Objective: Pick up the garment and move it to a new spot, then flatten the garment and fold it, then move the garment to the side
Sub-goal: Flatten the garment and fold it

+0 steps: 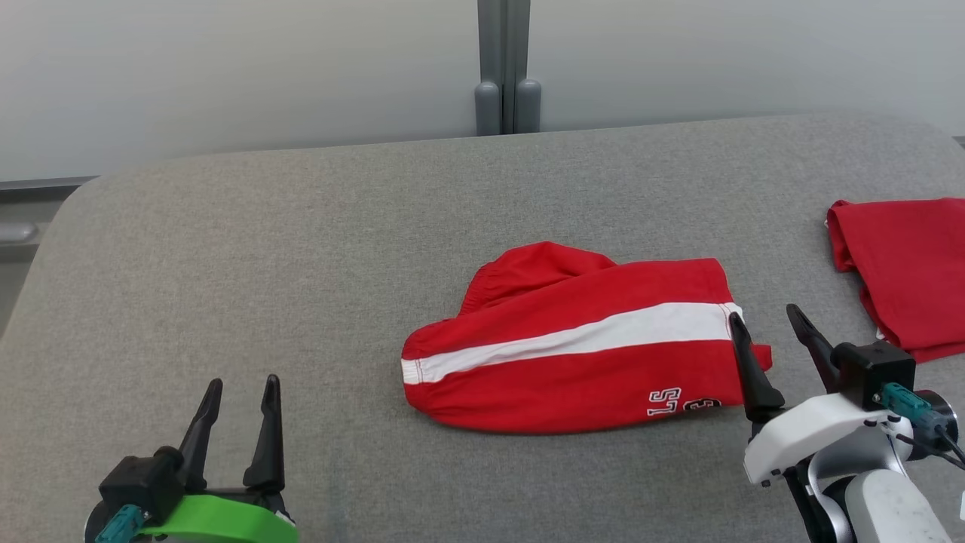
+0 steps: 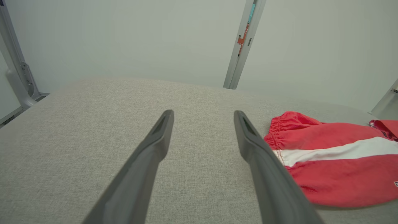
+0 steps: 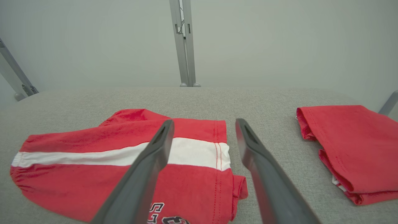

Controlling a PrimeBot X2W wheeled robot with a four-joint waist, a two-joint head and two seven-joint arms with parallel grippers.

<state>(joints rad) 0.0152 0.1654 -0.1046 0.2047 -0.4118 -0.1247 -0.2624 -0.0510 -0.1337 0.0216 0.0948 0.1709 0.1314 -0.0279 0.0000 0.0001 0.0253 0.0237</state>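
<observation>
The garment (image 1: 580, 351) is a pair of red shorts with a white side stripe and white lettering, lying folded over on the grey padded table (image 1: 301, 249) near its middle. It lies at the right of the left wrist view (image 2: 335, 161) and at the left and middle of the right wrist view (image 3: 121, 155). My right gripper (image 1: 765, 320) hovers open at the garment's right hem, one finger over the cloth and the other past its edge (image 3: 203, 124). My left gripper (image 1: 243, 386) stands open at the lower left, well apart from the garment (image 2: 203, 113).
A second red cloth (image 1: 905, 264), folded, lies at the table's right edge (image 3: 351, 146). A grey upright post (image 1: 505, 68) stands behind the table against a pale wall. The table's left half is bare grey fabric.
</observation>
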